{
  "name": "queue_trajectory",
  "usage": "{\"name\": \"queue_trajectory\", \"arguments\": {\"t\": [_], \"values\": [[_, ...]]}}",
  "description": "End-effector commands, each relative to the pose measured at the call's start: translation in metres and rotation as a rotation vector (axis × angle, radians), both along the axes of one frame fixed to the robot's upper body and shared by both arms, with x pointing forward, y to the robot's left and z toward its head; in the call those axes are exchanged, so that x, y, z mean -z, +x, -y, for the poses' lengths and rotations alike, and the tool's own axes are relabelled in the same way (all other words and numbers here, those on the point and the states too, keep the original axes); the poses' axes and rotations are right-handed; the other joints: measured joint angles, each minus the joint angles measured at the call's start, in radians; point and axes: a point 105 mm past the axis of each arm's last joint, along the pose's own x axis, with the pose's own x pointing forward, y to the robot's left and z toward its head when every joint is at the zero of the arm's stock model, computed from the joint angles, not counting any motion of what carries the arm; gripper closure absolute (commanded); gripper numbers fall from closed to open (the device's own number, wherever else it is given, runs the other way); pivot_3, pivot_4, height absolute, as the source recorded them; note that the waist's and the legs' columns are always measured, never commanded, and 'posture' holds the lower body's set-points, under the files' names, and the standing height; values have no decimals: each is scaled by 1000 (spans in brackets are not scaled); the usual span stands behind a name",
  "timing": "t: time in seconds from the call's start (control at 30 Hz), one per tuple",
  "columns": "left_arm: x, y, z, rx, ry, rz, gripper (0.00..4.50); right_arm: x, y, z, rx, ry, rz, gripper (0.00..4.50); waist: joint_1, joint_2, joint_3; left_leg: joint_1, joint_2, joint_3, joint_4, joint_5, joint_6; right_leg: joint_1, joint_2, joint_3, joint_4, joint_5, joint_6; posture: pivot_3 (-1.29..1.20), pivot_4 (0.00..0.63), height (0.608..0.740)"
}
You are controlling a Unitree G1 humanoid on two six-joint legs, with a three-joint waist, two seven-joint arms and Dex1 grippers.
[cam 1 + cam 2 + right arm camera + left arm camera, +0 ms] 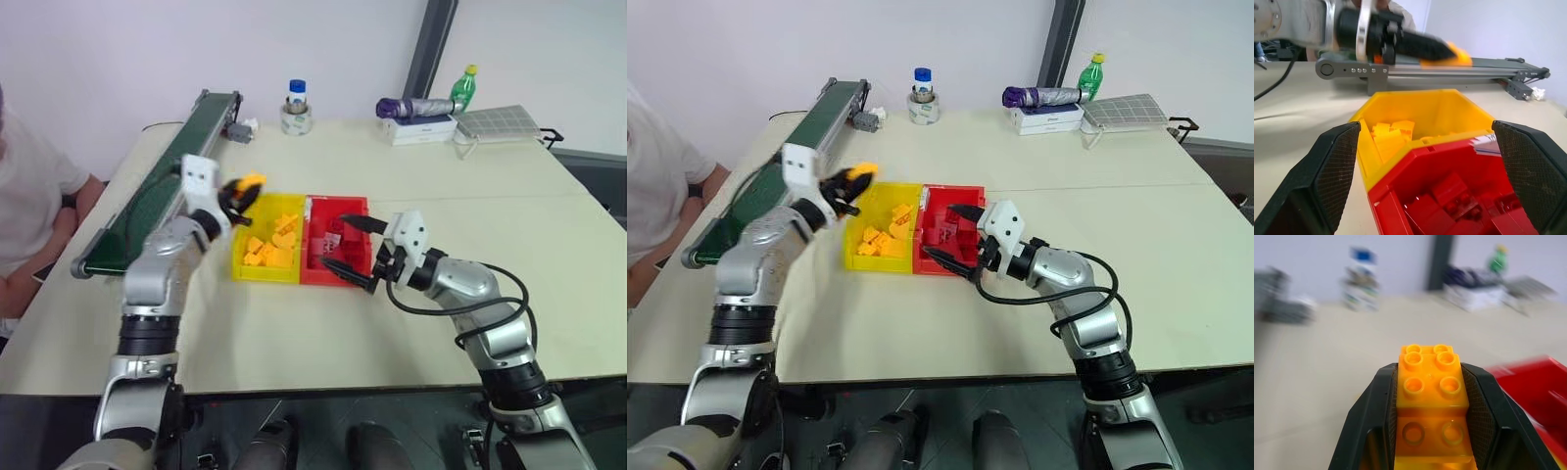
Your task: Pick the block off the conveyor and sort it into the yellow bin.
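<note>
The block (1432, 391), an orange-yellow studded brick, is clamped between the two black fingers of the left gripper (245, 190), held in the air just left of the yellow bin (238, 269) and above its far left corner. In the left wrist view the brick's near end is cut off by the frame edge, and the table (411, 333) behind it is smeared by blur. The bin is seen near the middle of the table, loaded with more yellow bricks (266, 251); their number cannot be made out. A red bin (310, 274) is joined to its right side and holds red bricks (1449, 196), partly covered by the right gripper (345, 245), whose fingers are spread wide over the red bin with nothing between them. In the right wrist view the red bin is shown in front of the yellow bin, and the left gripper with its brick is seen hanging beyond the yellow bin's far rim. The conveyor (157, 191) is laid along the table's left side; its middle stretch is hidden behind the left arm. A person (29, 196) in a white shirt is cut off at the left edge. At the far edge of the table, a tape roll (296, 119) with a small bottle (297, 93), a green bottle (462, 88) and a folded umbrella (416, 107) are seen, too small for detail.
</note>
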Motion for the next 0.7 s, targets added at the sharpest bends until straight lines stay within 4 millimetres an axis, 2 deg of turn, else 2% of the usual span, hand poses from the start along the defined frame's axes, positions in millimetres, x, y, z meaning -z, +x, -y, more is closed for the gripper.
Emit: {"name": "queue_trajectory", "arguments": {"t": [0.03,0.1,0.3,0.4,0.5,0.7], "values": [[-7,1,13,7,36,30,3184,-12,-1,1,7,10,55,0,1,0,0,0,0,0,0,0,0,0,0,0,0,0,0,0,150,740],[-3,4,15,-9,30,10,3184,-12,-1,2,13,10,56,0,4,0,0,0,0,0,0,0,0,0,0,0,0,0,0,0,150,740],[-8,9,8,-56,5,16,140,-10,-2,5,31,3,55,0,6,0,0,0,0,0,0,0,0,0,0,0,0,0,0,0,150,740],[-14,6,0,-71,20,58,57,-10,-1,5,32,3,54,0,4,0,0,0,0,0,0,0,0,0,0,0,0,0,0,0,150,740],[-22,-5,-4,-29,2,84,57,-9,-1,4,30,2,52,0,2,0,0,0,0,0,0,0,0,0,0,0,0,0,0,0,150,740],[-32,-43,-31,96,52,119,57,-9,-1,3,20,-2,49,0,0,0,0,0,0,0,-1,0,0,-1,0,0,0,0,0,0,150,740]]}}
